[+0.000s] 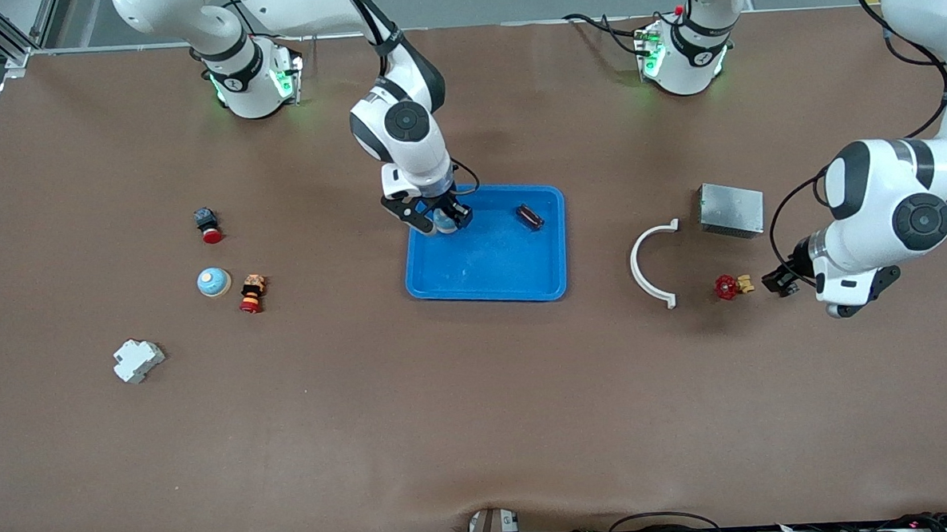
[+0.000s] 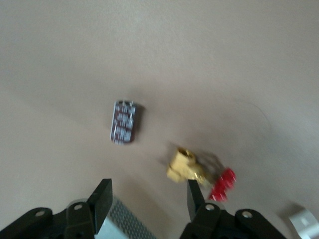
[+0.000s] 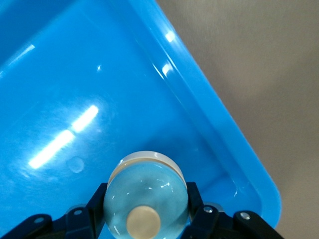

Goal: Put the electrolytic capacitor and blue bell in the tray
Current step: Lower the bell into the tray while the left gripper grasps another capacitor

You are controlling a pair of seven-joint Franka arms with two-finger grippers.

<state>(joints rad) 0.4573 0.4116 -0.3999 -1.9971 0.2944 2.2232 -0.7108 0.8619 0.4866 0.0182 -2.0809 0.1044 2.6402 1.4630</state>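
Right, start with the bench (image 1: 480, 425), then the blue tray (image 1: 486, 289) in the middle of it. Your right gripper (image 1: 439, 218) is down over the tray's corner toward the right arm's end, at the rim farther from the front camera. Its fingers (image 3: 97, 201) are clamped on either side of the blue bell (image 3: 145, 191). The dome sits low inside the tray, but you can't tell whether it touches the floor yet. So by my reading you're in the placing step for the bell. The next move calls for settling it flat, parting the fingers, and lifting straight up so the round dome doesn't roll or get dragged.

Smaller now: a dark ribbed capacitor (image 1: 530, 216), as I take it, lies in the tray near the rim toward the left arm's end, so that half looks done. Mind you, the left wrist view shows a dark printed cylinder (image 2: 123, 122) on bare bench, and I can't match it in the front view.

Your left gripper (image 1: 779, 279) is moving over the bench beside the red-handled valve (image 1: 728, 287), fingers apart and holding nothing. A second blue dome (image 1: 214, 282) sits toward the right arm's end.
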